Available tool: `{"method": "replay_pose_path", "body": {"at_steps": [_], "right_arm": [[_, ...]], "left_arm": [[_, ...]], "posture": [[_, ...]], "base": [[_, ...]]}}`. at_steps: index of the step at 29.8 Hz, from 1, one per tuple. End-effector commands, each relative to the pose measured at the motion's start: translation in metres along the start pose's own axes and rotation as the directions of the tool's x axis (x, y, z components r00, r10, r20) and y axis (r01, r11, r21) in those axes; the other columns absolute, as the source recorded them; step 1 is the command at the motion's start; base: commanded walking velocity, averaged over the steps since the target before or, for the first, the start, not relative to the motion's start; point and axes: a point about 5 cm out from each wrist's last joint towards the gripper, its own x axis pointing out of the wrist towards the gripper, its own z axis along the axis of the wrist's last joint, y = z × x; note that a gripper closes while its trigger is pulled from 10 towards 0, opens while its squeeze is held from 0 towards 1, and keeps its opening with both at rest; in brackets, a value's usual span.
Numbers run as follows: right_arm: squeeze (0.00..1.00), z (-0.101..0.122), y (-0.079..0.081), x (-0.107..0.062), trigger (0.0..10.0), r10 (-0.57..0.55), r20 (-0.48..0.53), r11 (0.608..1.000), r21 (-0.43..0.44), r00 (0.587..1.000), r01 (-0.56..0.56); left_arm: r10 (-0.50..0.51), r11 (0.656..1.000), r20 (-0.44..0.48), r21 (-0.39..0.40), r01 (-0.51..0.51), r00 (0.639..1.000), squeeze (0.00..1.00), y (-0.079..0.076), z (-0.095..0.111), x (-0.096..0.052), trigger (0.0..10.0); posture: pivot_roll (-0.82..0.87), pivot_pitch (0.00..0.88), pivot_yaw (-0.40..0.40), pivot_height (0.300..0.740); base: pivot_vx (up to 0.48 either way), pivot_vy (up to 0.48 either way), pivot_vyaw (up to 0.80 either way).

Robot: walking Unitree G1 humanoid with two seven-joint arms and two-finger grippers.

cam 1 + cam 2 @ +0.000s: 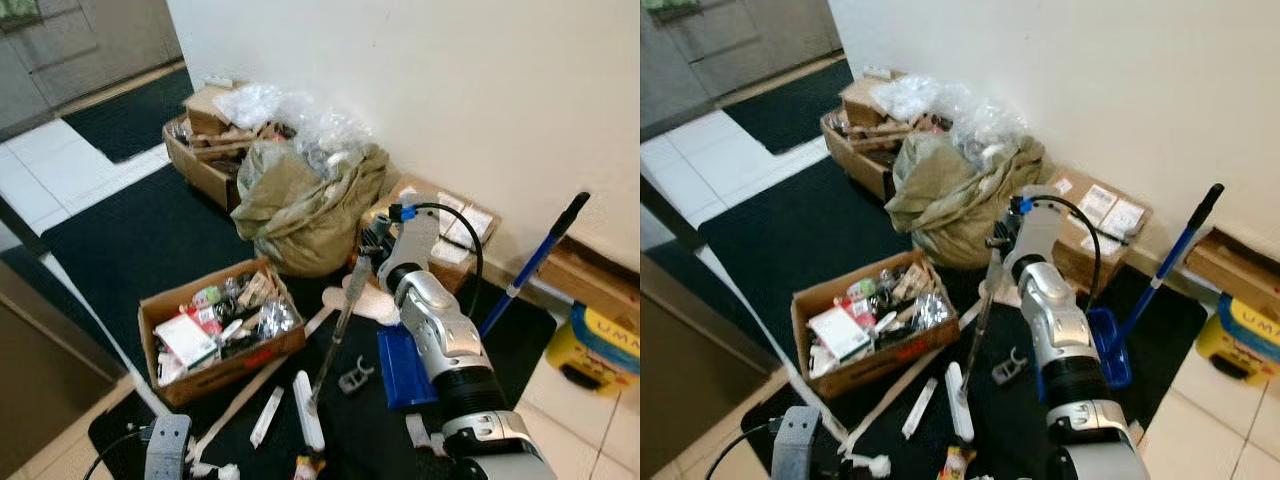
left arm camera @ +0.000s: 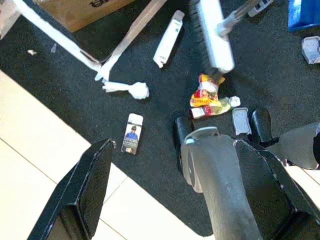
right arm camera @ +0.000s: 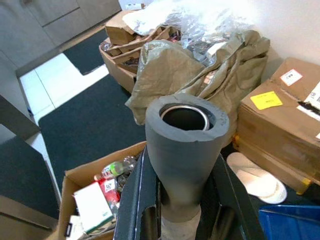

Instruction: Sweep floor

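Observation:
My right gripper (image 1: 368,250) is shut on the dark foam grip at the top of the broom handle (image 3: 185,145), which sits between the two black fingers. The thin handle slants down to the white brush head (image 1: 308,410), which rests on the black mat (image 1: 150,235). Litter lies on the mat around the brush: a white packet (image 2: 169,39), a crumpled white paper (image 2: 127,90), a colourful snack wrapper (image 2: 207,96), a small card (image 2: 132,140) and a grey clip (image 1: 355,378). My left gripper (image 2: 175,150) hangs low at my left side, open, with my grey leg seen between its fingers.
A blue dustpan (image 1: 403,368) with a long blue pole (image 1: 530,265) leans at the wall on the right. An open cardboard box of junk (image 1: 215,325), a khaki sack (image 1: 310,205), more boxes (image 1: 445,230), a slipper (image 1: 375,300) and a yellow container (image 1: 600,350) crowd the mat.

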Motion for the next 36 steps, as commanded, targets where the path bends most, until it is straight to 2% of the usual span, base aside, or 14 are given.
{"method": "replay_pose_path", "body": {"at_steps": [1,5,12,13,14,23,24,25,28,31,32,33,35,36], "right_arm": [[0.00,0.005,0.005,0.005,10.0,-0.011,0.048,1.000,0.019,0.999,0.010],[0.00,0.005,0.005,0.008,10.0,-0.030,0.077,0.999,0.038,0.997,0.027],[0.00,0.012,0.010,0.014,10.0,-0.050,0.111,0.998,-0.027,0.993,0.053],[0.00,0.017,0.009,0.019,10.0,-0.100,0.125,0.985,-0.130,0.987,0.116],[0.00,0.019,0.007,0.021,10.0,-0.126,0.140,0.972,-0.178,0.982,0.150],[0.00,0.030,0.001,0.026,10.0,-0.157,0.224,0.936,-0.276,0.962,0.217],[0.00,0.035,-0.004,0.027,10.0,-0.184,0.270,0.915,-0.304,0.945,0.265],[0.00,0.035,-0.004,0.027,10.0,-0.184,0.270,0.915,-0.304,0.945,0.265],[0.00,0.044,-0.017,0.026,10.0,-0.265,0.330,0.870,-0.324,0.906,0.372],[0.00,0.048,-0.023,0.026,10.0,-0.301,0.346,0.852,-0.321,0.889,0.413],[0.00,0.051,-0.028,0.025,10.0,-0.331,0.366,0.835,-0.317,0.870,0.451],[0.00,0.051,-0.028,0.025,10.0,-0.331,0.366,0.835,-0.317,0.870,0.451],[0.00,0.058,-0.039,0.023,10.0,-0.376,0.404,0.804,-0.305,0.834,0.511],[0.00,0.058,-0.039,0.023,10.0,-0.376,0.404,0.804,-0.305,0.834,0.511]], "left_arm": [[-0.002,1.000,-0.002,0.024,0.002,1.000,0.00,0.004,-0.003,-0.003,10.0],[-0.001,0.999,0.033,0.039,0.000,0.999,0.00,0.013,0.001,-0.005,10.0],[-0.020,0.997,0.118,0.073,0.012,0.993,0.00,0.024,0.008,-0.011,10.0],[-0.025,0.997,0.141,0.082,0.013,0.990,0.00,0.027,0.009,-0.014,10.0],[-0.026,0.996,0.147,0.087,0.013,0.989,0.00,0.027,0.009,-0.015,10.0],[-0.033,0.995,0.161,0.100,0.017,0.986,0.00,0.026,0.007,-0.017,10.0],[-0.036,0.995,0.165,0.101,0.019,0.986,0.00,0.025,0.007,-0.017,10.0],[-0.036,0.995,0.165,0.101,0.019,0.986,0.00,0.025,0.007,-0.017,10.0],[-0.041,0.994,0.172,0.104,0.023,0.984,0.00,0.024,0.008,-0.017,10.0],[-0.042,0.994,0.175,0.104,0.024,0.984,0.00,0.024,0.009,-0.017,10.0],[-0.043,0.994,0.177,0.104,0.025,0.983,0.00,0.023,0.010,-0.016,10.0],[-0.043,0.994,0.177,0.104,0.025,0.983,0.00,0.023,0.010,-0.016,10.0],[-0.043,0.994,0.184,0.102,0.024,0.982,0.00,0.023,0.012,-0.016,10.0],[-0.043,0.994,0.184,0.102,0.024,0.982,0.00,0.023,0.012,-0.016,10.0]], "posture": [[0.00,0.228,0.072,0.740],[0.03,0.266,0.072,0.740],[0.08,0.309,0.075,0.740],[0.09,0.316,0.075,0.740],[0.10,0.320,0.077,0.740],[0.12,0.319,0.078,0.740],[0.12,0.313,0.079,0.740],[0.12,0.313,0.079,0.740],[0.13,0.305,0.075,0.740],[0.13,0.305,0.075,0.740],[0.13,0.299,0.075,0.740],[0.13,0.299,0.075,0.740],[0.13,0.286,0.071,0.740],[0.13,0.286,0.071,0.740]], "base": [[0.000,0.000,0.00],[0.000,0.000,0.00],[0.000,0.000,0.00],[0.000,0.000,0.00],[0.000,0.000,0.00],[0.000,0.000,0.00],[0.000,0.000,0.00],[0.000,0.000,0.00],[0.000,0.000,0.00],[0.000,0.000,0.00],[0.000,0.000,0.00],[0.000,0.000,0.00],[0.000,0.000,0.00],[0.000,0.000,0.00]]}}
